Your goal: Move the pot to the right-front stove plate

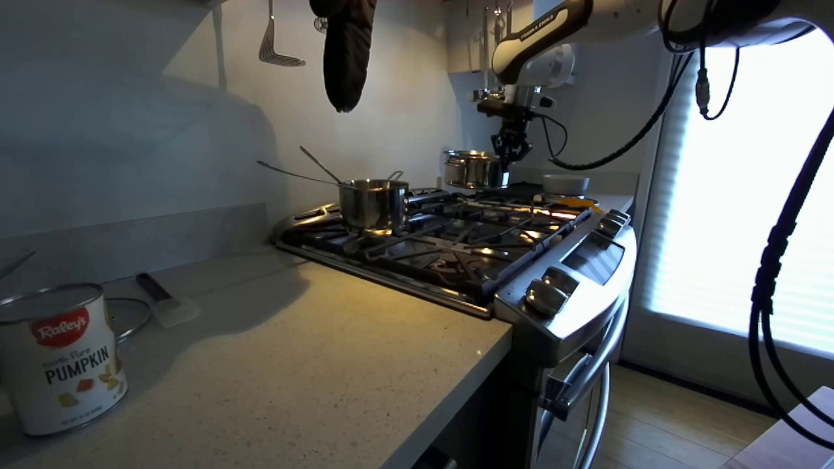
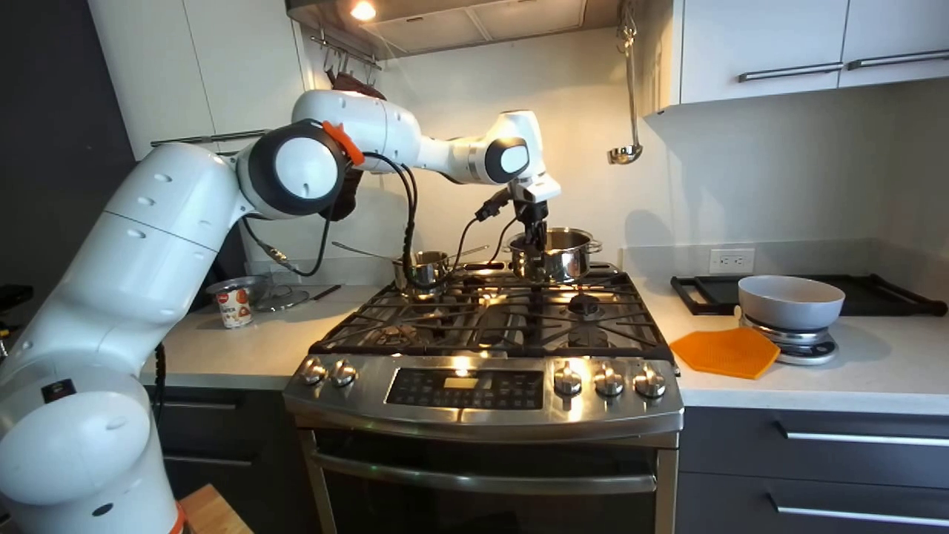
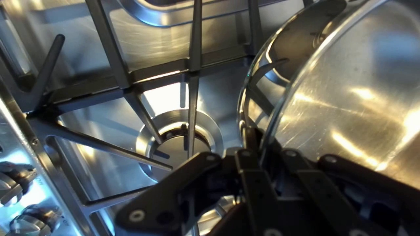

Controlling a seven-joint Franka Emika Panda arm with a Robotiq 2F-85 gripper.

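Toward the back-right corner of the gas cooktop [image 2: 489, 326], the wide stainless-steel pot [image 2: 569, 265] is pinched at its rim by the gripper [image 3: 266, 151], jaws nearly together; a lamp [image 2: 363, 10] glows in the range hood [image 2: 437, 31]; speckled countertop [image 1: 293, 365] borders the left edge.

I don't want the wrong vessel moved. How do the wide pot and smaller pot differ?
The wide pot is clearly broader than the smaller pot. The gripper clamps the wide pot's wall; nothing grips the smaller pot. Long thin stems rise past the smaller pot's rim, not the wide pot's. Both are shiny metal.
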